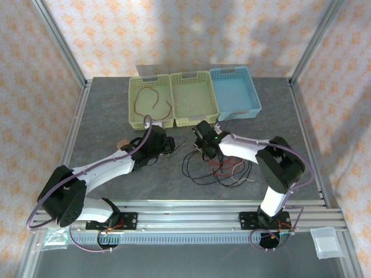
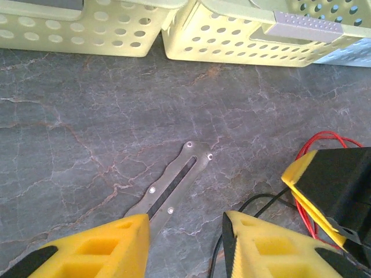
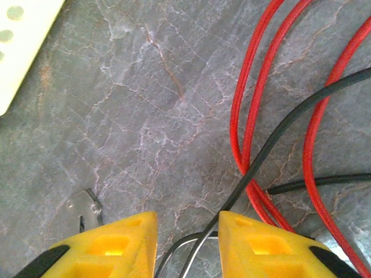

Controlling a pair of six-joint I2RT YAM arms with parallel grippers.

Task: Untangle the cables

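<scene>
Right gripper (image 3: 186, 231) stands partly open, gripping nothing; a black cable (image 3: 278, 136) runs between its fingers, with red cables (image 3: 243, 104) just beyond to the right. Left gripper (image 2: 185, 231), likewise partly open and empty, hovers over a metal strip (image 2: 174, 185).

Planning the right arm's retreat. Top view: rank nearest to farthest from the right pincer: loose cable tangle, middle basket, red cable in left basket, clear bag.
From the right pincer:
1. Loose cable tangle: on the table, right beside it.
2. Middle basket: just behind.
3. Red cable: in the left basket, back left.
4. Clear bag: at the near right corner.
</scene>
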